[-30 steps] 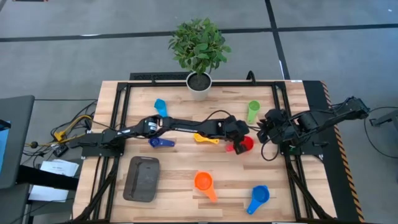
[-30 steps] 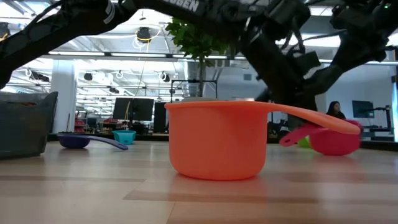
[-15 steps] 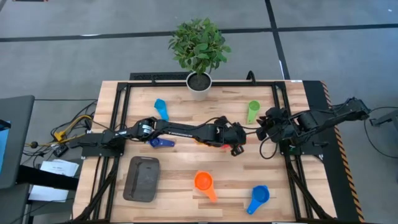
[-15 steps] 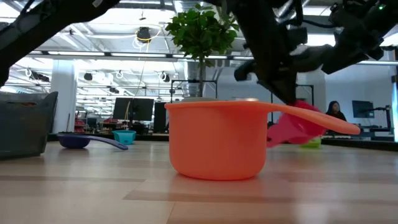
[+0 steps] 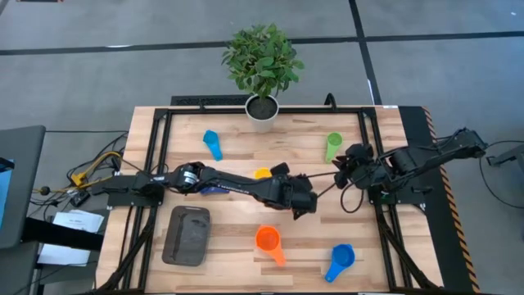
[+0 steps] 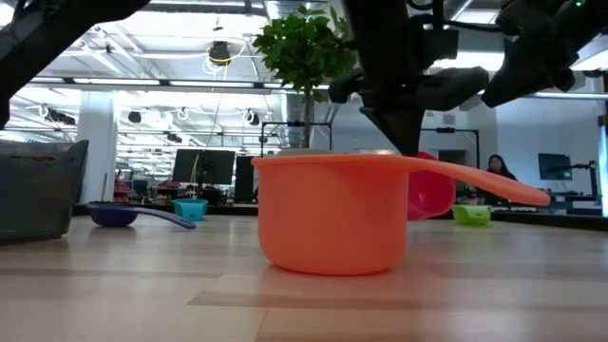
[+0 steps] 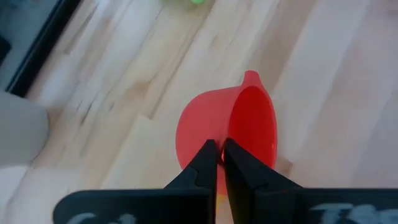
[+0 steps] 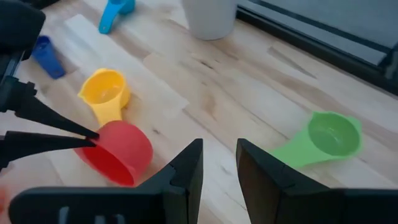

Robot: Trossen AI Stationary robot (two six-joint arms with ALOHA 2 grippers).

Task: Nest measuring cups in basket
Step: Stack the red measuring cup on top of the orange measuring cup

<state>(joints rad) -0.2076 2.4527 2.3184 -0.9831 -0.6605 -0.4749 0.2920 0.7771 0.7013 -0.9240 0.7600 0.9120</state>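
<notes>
My left gripper [image 5: 301, 205] is at the table's middle, shut on the red cup [image 7: 230, 127], which it hides from above. The red cup also shows in the low view [image 6: 432, 195] and the right wrist view [image 8: 118, 152]. My right gripper [image 8: 217, 165] is open and empty at the right [image 5: 344, 168]. The yellow cup [image 5: 262, 173], green cup [image 5: 332, 147], light blue cup [image 5: 212, 144], orange cup [image 5: 268, 240] and medium blue cup [image 5: 340, 260] rest on the table. The dark blue cup [image 5: 214, 188] lies partly under the left arm. The dark grey basket [image 5: 186, 235] sits near left. My left gripper pinches the red cup's wall at its rim [image 7: 225, 144], one finger seemingly inside and one outside. The fingers [image 8: 68, 127] come at it slanting down from the table's left. The cup is tipped on its side and looks lifted a little clear of the table.
A white plant pot [image 5: 262, 113] with a green plant stands at the far edge's middle. Black frame rails run along the table's left and right sides. Bare wood lies between the basket and the orange cup.
My left gripper has taken the red cup off the table, tipping it on its side. It has carried the cup toward the left and a little toward the near edge.
</notes>
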